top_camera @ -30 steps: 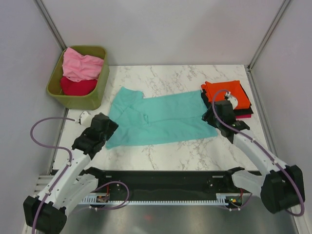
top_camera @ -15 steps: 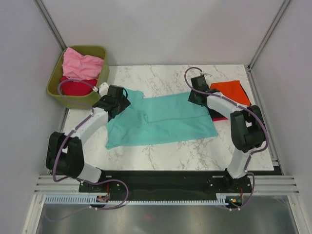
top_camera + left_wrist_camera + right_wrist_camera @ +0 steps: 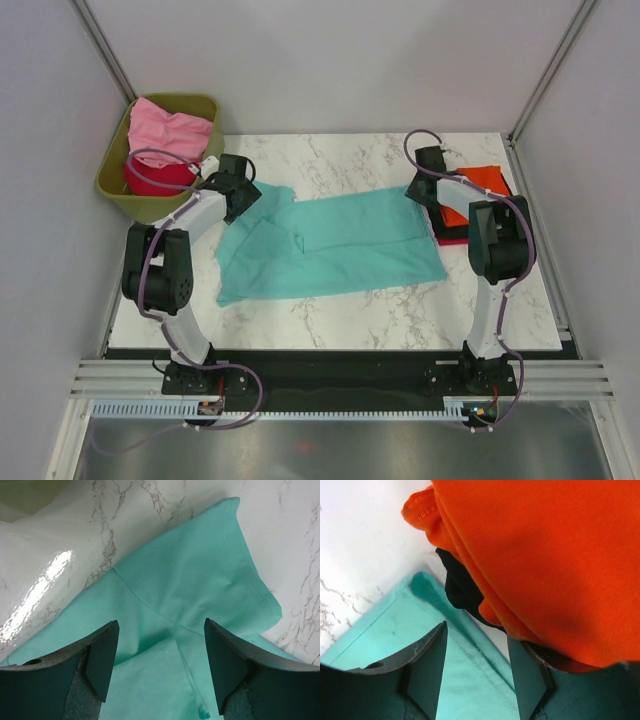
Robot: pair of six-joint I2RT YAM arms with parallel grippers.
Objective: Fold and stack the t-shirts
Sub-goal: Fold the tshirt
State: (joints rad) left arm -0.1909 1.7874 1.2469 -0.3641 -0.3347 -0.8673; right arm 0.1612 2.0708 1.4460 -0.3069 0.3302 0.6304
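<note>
A teal t-shirt (image 3: 330, 245) lies spread flat on the marble table. My left gripper (image 3: 240, 190) is open over its far left sleeve (image 3: 200, 580), jaws apart with teal cloth between them. My right gripper (image 3: 425, 190) is open over the shirt's far right edge (image 3: 465, 670), beside a folded orange t-shirt (image 3: 480, 185) stacked on a black one (image 3: 457, 587), with red cloth under them. Pink (image 3: 165, 130) and crimson (image 3: 155, 178) t-shirts sit in the bin.
An olive-green plastic bin (image 3: 195, 195) stands at the far left corner, on the table. Grey walls close in the back and sides. Bare marble (image 3: 330, 310) lies in front of the teal shirt.
Both arms have stretched from the near side to the far corners of the teal shirt. The left gripper moved toward the bin, the right toward the orange stack. The shirt has not moved.
</note>
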